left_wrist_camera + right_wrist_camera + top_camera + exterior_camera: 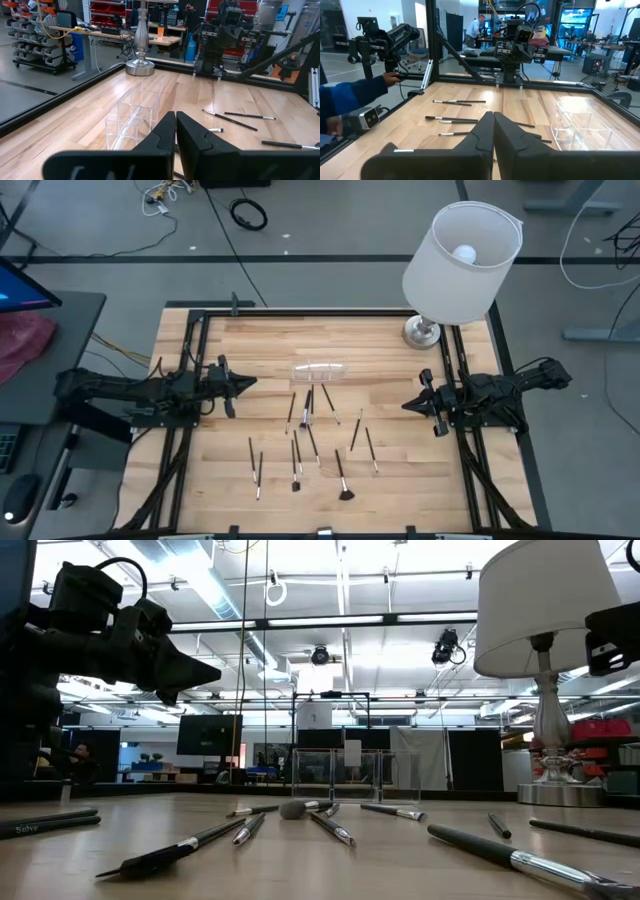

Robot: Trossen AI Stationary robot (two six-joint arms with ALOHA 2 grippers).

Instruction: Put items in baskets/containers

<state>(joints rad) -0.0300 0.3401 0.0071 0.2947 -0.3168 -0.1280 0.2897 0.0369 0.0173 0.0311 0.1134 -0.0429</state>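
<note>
Both closed, empty grippers, left gripper (243,383) and right gripper (412,404), flank the brushes (308,442) lying mid-frame, lengthwise roughly top-to-bottom; you're probably equidistant.

My left gripper (245,383) is matte black, my right gripper (410,405) the same black, and both arms run dark against the table (400,490), which is pale honey wood in lengthwise planks with a black frame along its edges. The brushes (310,435) strewn over the middle toward the near edge show black handles, silver ferrules and dark tips; the fan brush (345,493) ends in a black spread. The clear container (320,371) is colourless, just glints on its walls. At the far right corner, the lamp (462,262) has a white shade over a shiny silver base. In my right wrist view, a blue sleeve (352,92) shows beyond the table's edge.
</note>
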